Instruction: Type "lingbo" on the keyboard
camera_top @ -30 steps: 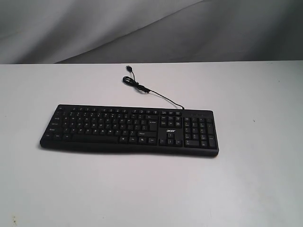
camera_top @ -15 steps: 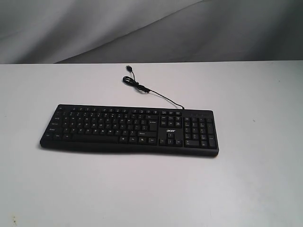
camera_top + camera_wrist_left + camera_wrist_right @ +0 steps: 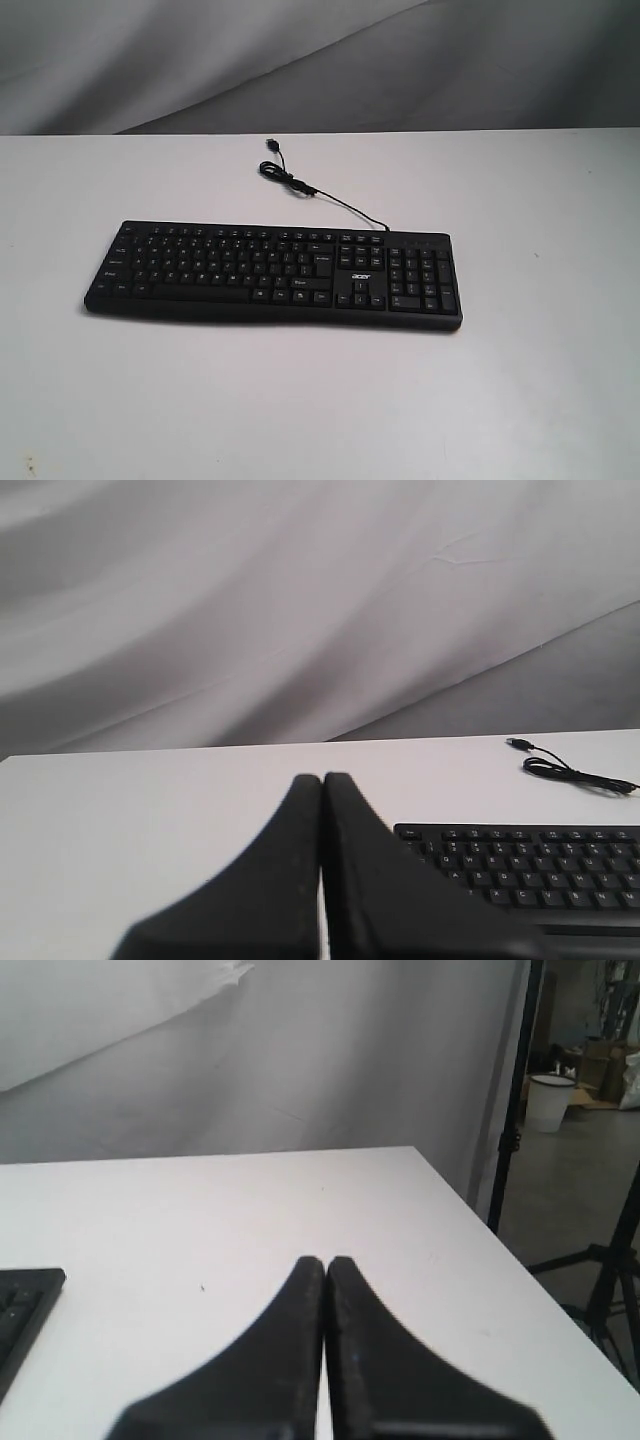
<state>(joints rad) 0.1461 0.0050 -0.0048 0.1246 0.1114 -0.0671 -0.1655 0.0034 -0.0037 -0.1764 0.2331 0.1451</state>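
Only right gripper moved since prior frame, lower now | keyboard (image 3: 272, 275) flat on table (image 3: 540, 400), centre | left gripper (image 3: 322, 780), right gripper (image 3: 325, 1262): jaws together, empty | likely rigid, light, may slide: you press keys straight down, no grasp.

White table (image 3: 540, 400) fills the near and middle of the scene, matte, with a few dark specks (image 3: 28, 464) at the near-left corner. Grey creased fabric backdrop (image 3: 200, 60) hangs along the far edge. Right wrist view: black vertical stand pole (image 3: 512, 1110) just past the table edge, black tripod legs (image 3: 610, 1270) on grey floor (image 3: 570, 1190). White bin (image 3: 548, 1102) further back, what look like cardboard boxes (image 3: 600, 1060) beside it, blurred.
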